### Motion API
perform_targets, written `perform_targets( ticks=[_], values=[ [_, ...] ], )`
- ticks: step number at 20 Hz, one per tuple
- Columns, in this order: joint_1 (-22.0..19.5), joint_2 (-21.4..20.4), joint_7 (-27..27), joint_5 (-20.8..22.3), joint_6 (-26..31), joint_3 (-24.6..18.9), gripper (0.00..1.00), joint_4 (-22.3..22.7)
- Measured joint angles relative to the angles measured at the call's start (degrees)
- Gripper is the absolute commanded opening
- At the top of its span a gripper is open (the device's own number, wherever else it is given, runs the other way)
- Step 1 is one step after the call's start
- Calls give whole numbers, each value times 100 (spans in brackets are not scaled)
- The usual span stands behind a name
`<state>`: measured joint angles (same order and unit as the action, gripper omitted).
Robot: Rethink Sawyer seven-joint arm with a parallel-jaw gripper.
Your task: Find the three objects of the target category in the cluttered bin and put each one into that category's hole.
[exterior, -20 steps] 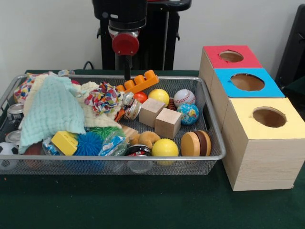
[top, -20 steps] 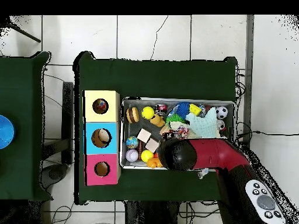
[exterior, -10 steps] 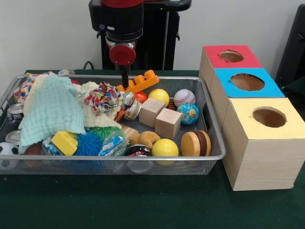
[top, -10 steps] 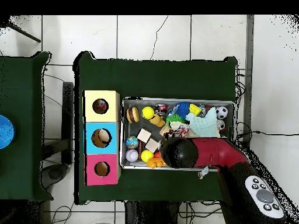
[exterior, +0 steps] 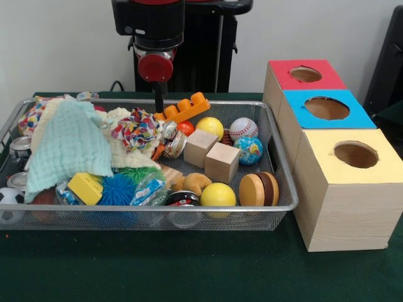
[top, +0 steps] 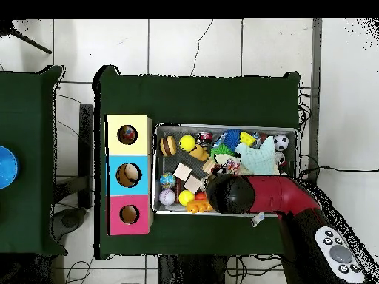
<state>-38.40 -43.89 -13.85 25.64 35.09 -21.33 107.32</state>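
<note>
Silver mesh forms the bin (exterior: 286, 189) on the green counter (exterior: 189, 270). Beside it stands the yellow-topped box with its hole (exterior: 356, 154). A spotted cloth (exterior: 134, 130) lies bunched mid-bin, another (exterior: 28, 117) at the far corner. Above the far rim hangs the tool (exterior: 158, 100); whether it is wide or narrow cannot be told.

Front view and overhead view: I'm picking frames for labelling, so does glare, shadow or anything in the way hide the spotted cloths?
Front view: even light, no glare; one spotted cloth shows clearly in the bin, the hand above it. Overhead view: the arm covers part of the bin, and the cloths are too small to tell.
</note>
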Motion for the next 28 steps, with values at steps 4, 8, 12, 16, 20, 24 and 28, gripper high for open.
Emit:
perform_targets(
  ticks=[4,8,12,16,20,24,28],
  values=[
    [34,-216,0,-135,194,61,100,0],
    [99,-398,0,-222,443,111,100,-18],
    [195,-475,0,-244,527,157,100,-128],
    [220,-407,0,-244,527,158,100,-317],
    [220,-302,0,-243,527,158,100,-494],
    [218,-178,0,-242,527,158,100,-685],
    [218,-54,0,-242,527,158,100,-883]
  ],
)
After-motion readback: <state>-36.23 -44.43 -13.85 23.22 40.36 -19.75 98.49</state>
